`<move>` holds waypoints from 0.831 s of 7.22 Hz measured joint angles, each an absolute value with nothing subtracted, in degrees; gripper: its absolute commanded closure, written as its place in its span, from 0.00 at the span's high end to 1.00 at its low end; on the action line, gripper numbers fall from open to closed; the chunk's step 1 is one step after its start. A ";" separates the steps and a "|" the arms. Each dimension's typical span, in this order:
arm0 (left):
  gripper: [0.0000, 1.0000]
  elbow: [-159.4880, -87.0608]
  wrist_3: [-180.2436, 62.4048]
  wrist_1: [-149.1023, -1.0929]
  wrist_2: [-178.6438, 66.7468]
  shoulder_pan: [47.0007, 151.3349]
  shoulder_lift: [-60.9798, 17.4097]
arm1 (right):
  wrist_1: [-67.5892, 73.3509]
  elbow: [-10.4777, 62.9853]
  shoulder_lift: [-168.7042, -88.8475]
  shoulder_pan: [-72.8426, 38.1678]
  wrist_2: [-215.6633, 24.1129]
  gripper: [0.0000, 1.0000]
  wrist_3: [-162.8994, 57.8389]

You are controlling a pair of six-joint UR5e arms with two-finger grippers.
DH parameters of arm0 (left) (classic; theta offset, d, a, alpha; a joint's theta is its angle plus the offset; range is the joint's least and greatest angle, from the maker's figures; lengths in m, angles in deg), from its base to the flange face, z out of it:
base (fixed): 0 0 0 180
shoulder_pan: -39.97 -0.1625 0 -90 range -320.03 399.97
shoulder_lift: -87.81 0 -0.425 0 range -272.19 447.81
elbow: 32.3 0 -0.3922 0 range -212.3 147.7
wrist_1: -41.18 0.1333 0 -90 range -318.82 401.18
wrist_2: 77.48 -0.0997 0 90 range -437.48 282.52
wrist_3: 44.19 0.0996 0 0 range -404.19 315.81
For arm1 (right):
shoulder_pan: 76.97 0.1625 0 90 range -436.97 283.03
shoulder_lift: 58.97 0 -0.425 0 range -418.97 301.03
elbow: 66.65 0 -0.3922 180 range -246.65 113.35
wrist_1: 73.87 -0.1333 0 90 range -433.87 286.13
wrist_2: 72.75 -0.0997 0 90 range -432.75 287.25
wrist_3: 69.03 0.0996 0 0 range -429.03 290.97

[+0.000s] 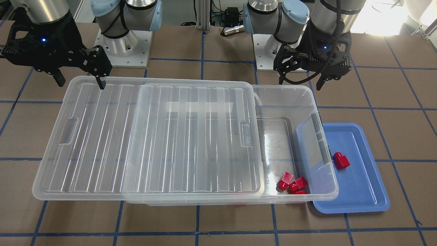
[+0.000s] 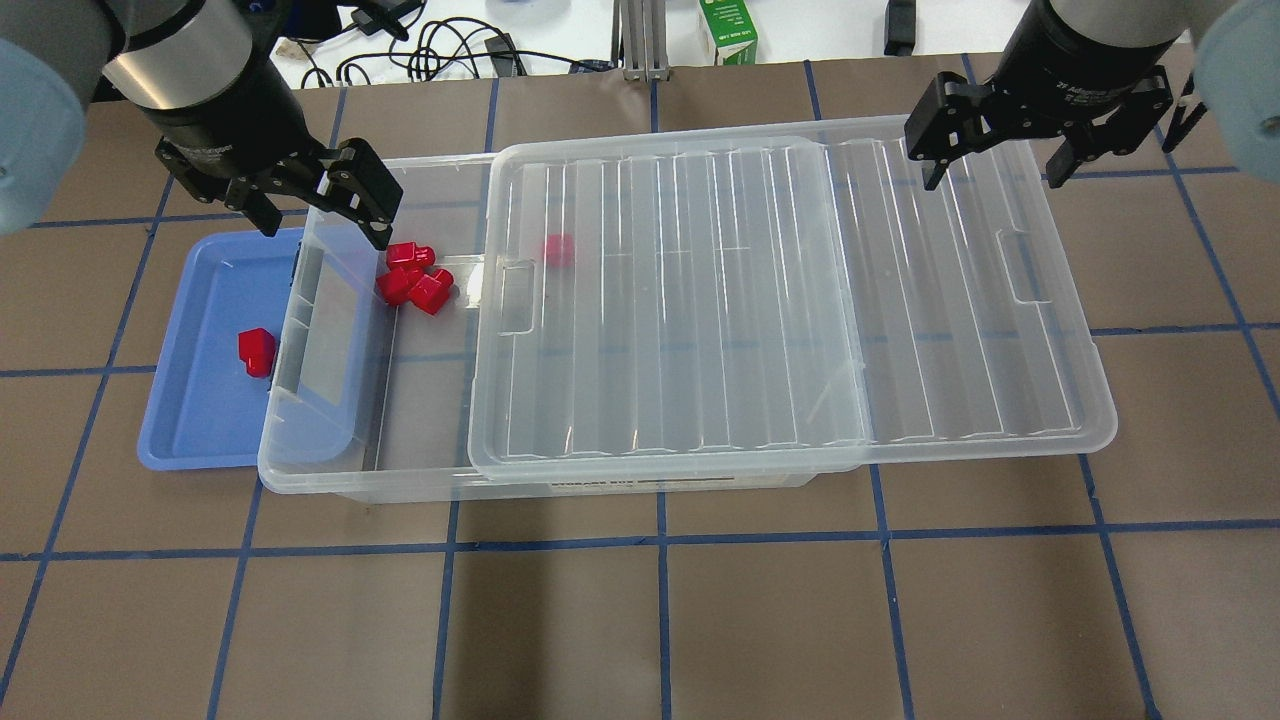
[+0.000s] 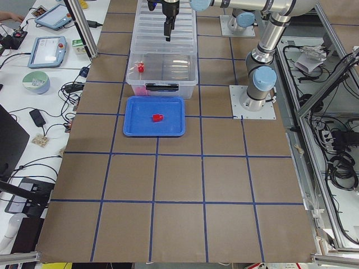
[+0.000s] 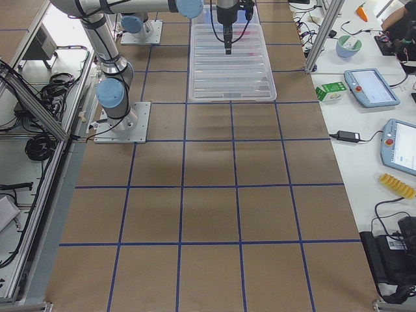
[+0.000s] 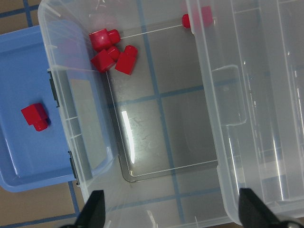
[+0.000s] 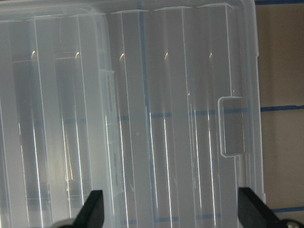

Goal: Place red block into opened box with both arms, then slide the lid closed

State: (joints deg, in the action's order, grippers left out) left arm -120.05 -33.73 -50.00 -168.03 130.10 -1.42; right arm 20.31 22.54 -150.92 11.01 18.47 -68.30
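Observation:
The clear box (image 2: 300, 472) lies across the table with its lid (image 2: 780, 300) slid toward my right, so the left end stands uncovered. One red block (image 2: 256, 351) lies in the blue tray (image 2: 190, 430) outside the box. Several more red blocks (image 2: 415, 280) are clustered in the box's open end, and another (image 2: 558, 250) shows through the lid's edge. My left gripper (image 2: 320, 215) hangs open and empty above the uncovered end, over the far rim. My right gripper (image 2: 995, 170) is open and empty above the lid's overhanging far corner.
The blue tray (image 1: 362, 191) butts against the box's short end by the grey latch (image 3: 162, 86). A green carton (image 2: 727, 30) and cables lie beyond the table's far edge. Tablets and a bowl sit on the side bench (image 4: 370, 88).

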 measured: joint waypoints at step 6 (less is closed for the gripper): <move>1.00 -121.63 -22.57 -47.76 -166.83 109.89 -5.57 | 20.31 22.70 -150.97 10.99 18.48 1.00 -68.41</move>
